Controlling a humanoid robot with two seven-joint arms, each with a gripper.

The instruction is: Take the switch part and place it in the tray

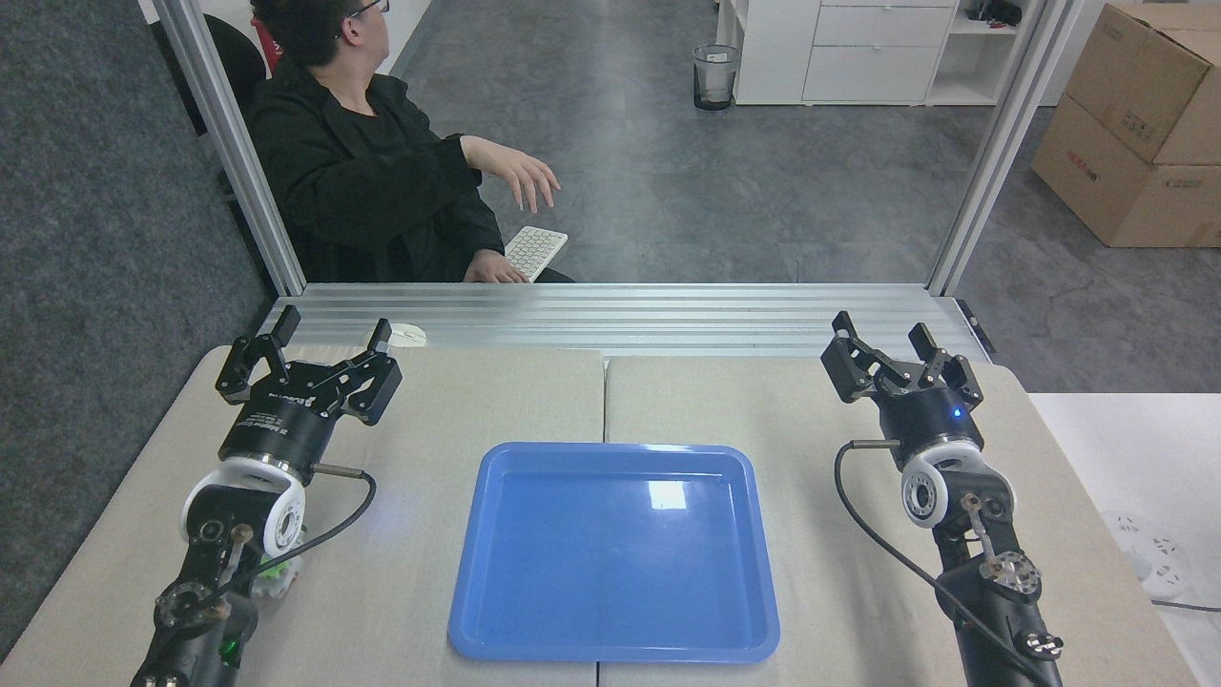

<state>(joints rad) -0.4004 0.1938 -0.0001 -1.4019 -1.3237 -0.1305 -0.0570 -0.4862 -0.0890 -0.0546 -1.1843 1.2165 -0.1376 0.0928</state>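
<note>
A: Desk check. Large shallow glossy blue plastic tray (614, 553) with rounded corners and raised rim sits centre-near on the beige desk (458, 401), straddling the seam between the two desk panels. Nothing lies in it

B: Switch part?

A: Small whitish translucent part with a bright green block (279, 569), near left, on the desk just beside the left arm's wrist joint and mostly hidden by it. Only a sliver of green and clear plastic shows. Well apart from the tray, left of it

B: Left gripper (329, 336)?

A: Black, far left of the desk, jaws spread wide apart, holding nothing. A small white computer mouse (409, 334) lies just beyond its right fingertip, at the edge of the aluminium rail

B: Right gripper (882, 339)?

A: Far right of the desk, jaws apart, empty. Blue light lit on its body

B: Background?

A: A person in black (367, 181) sits beyond the frame, far left, one hand on a white keyboard (535, 251)
</note>
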